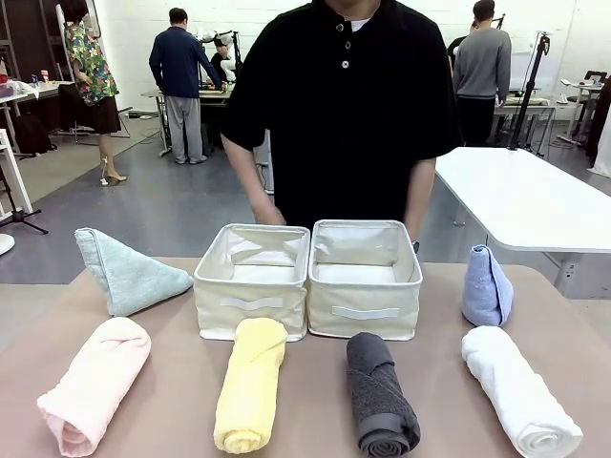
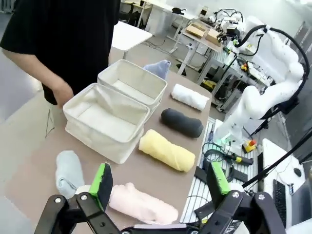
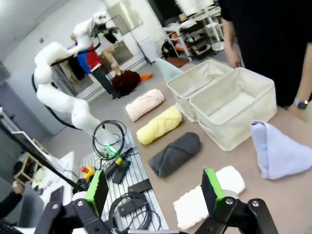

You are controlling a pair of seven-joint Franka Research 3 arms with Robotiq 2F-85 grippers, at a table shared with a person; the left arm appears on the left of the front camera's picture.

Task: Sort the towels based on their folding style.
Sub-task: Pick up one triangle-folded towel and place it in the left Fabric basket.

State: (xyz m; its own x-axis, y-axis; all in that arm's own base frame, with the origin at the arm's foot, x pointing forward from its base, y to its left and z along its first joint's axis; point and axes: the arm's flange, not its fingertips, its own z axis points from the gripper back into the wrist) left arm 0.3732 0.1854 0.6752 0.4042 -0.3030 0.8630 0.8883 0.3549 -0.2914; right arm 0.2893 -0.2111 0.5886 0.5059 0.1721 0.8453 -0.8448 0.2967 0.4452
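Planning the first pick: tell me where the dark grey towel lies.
In the front view the dark grey towel lies right of centre, in front of the right bin, between the yellow towel and the white towel.

Left pincer [image 2: 160, 179] partly hides the pink towel [image 2: 144, 205].

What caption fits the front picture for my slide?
Towel-sorting start: pink roll, yellow roll, grey roll and white roll lie before two beige bins; green cone and blue cone flank them.

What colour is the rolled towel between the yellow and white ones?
The towel is dark grey; the front view shows it best.
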